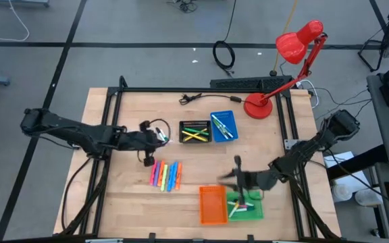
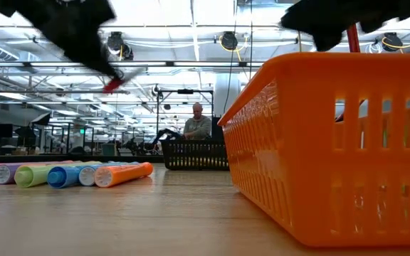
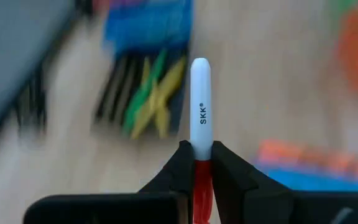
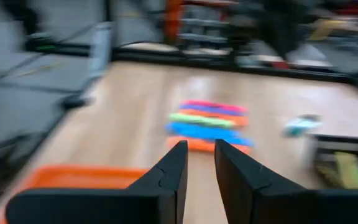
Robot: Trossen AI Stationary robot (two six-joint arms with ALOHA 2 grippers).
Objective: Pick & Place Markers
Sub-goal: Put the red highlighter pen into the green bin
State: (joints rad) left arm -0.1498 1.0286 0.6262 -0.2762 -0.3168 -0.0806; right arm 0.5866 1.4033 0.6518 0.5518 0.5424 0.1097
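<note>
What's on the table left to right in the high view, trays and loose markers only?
Loose markers → black tray → orange tray → blue tray → green tray.

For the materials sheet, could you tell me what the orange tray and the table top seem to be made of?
Orange tray: seemingly moulded plastic, slightly glossy; uniform colour, slotted walls. Table top: apparently pale wood, matte or lightly sealed; faint grain shows in the low view.

Red desk lamp (image 1: 296, 61) at the table's far edge, black cable coil (image 1: 223, 54) on the floor, seated person (image 2: 198, 122) beyond the table
</note>
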